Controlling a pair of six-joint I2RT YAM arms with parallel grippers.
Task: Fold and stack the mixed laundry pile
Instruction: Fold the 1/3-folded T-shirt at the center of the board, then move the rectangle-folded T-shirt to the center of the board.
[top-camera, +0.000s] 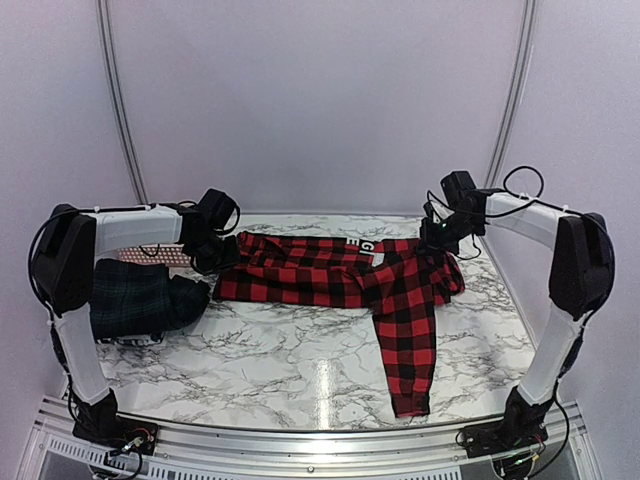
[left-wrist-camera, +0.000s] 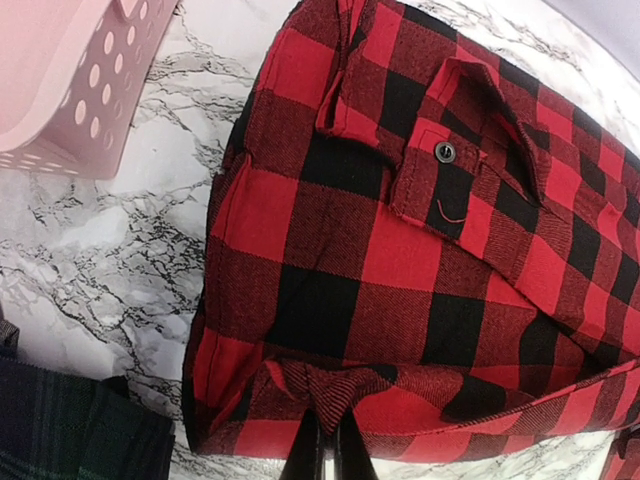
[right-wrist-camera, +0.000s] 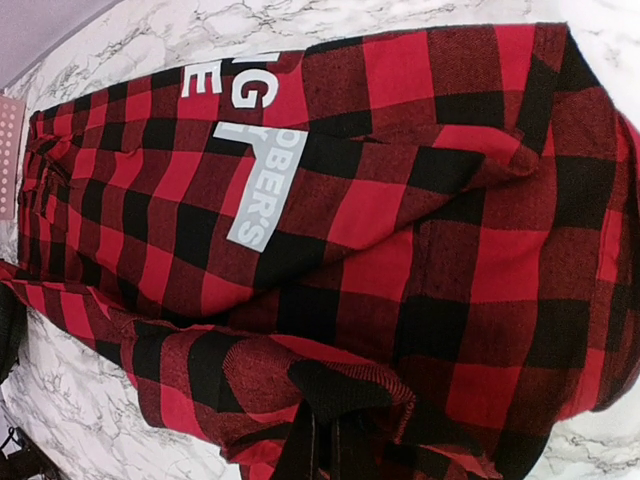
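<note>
The red-and-black checked shirt (top-camera: 330, 272) lies spread across the back of the marble table, one sleeve (top-camera: 405, 350) stretching toward the front edge. Its white lettering (right-wrist-camera: 250, 130) faces up near the collar. My left gripper (top-camera: 215, 255) sits at the shirt's left edge, shut on a pinched fold of the fabric (left-wrist-camera: 328, 420). At the shirt's right end, my right gripper (top-camera: 437, 240) is shut on a bunched bit of cloth (right-wrist-camera: 325, 425). A dark green plaid garment (top-camera: 140, 295) is heaped at the far left, its corner also in the left wrist view (left-wrist-camera: 70, 430).
A pink plastic lattice basket (left-wrist-camera: 70, 80) stands at the back left, partly hidden behind my left arm and the green garment (top-camera: 165, 255). Bare marble (top-camera: 260, 360) shows in front of the shirt, left of the sleeve. White walls close the back and sides.
</note>
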